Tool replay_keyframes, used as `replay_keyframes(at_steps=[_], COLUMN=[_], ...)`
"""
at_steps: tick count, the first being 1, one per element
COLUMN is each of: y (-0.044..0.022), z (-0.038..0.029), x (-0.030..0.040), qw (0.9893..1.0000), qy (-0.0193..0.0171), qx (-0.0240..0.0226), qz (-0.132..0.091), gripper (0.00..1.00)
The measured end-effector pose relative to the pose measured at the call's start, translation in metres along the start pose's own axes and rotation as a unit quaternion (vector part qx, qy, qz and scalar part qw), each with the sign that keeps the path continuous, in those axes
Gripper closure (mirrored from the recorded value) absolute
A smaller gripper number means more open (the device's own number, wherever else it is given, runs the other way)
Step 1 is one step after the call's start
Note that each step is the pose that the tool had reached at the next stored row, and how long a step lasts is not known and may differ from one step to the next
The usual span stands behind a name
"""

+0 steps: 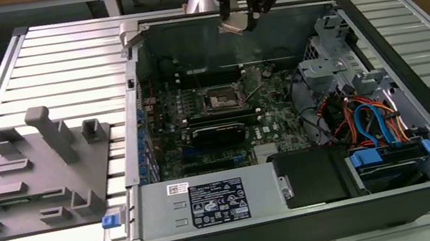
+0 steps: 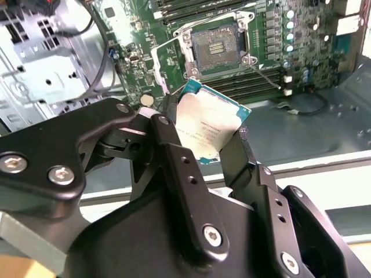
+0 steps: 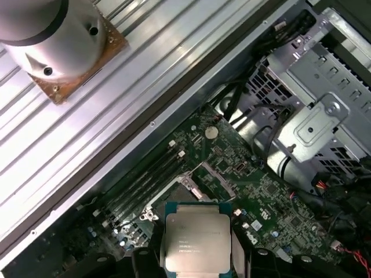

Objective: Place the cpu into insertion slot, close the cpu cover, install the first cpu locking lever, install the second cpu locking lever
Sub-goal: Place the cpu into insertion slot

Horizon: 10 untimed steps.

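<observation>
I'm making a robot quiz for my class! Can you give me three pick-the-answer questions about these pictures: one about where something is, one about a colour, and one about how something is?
1. Where is the cpu?
A) on a shelf
B) in a drawer
C) gripped in the hand

2. What colour is the circuit board around the insertion slot?
A) red
B) green
C) white

3. How is the insertion slot?
A) empty
B) filled by a chip
C) hidden under a cloth

Answers:
1. C, since the hand's fingers pinch the cpu's edges in the second wrist view.
2. B, since the board shows green in both wrist views.
3. A, since its dark centre lies bare while the cpu is up in the hand.
</observation>
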State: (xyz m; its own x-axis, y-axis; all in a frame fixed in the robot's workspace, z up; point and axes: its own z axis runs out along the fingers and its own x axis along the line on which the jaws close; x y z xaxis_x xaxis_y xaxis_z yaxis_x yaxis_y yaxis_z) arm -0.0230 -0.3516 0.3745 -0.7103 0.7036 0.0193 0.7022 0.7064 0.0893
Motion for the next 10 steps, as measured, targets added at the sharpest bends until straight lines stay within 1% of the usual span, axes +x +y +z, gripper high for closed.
replay_keyframes(at_steps=[2, 4, 6, 10], y=[0.0000, 0.0000, -0.0001, -0.0010], z=[0.0001, 0.0002, 0.0004, 0.0005], x=[0.0000, 0.0000, 0.0000, 0.0010], qw=[0.9998, 0.9994, 0.9986, 0.9968], qy=[-0.0016, -0.0032, -0.0049, -0.0072], qx=[-0.0003, -0.0006, -0.0010, -0.0014], qz=[0.018, 0.035, 0.054, 0.079], gripper=[0.46, 0.46, 0.46, 0.46])
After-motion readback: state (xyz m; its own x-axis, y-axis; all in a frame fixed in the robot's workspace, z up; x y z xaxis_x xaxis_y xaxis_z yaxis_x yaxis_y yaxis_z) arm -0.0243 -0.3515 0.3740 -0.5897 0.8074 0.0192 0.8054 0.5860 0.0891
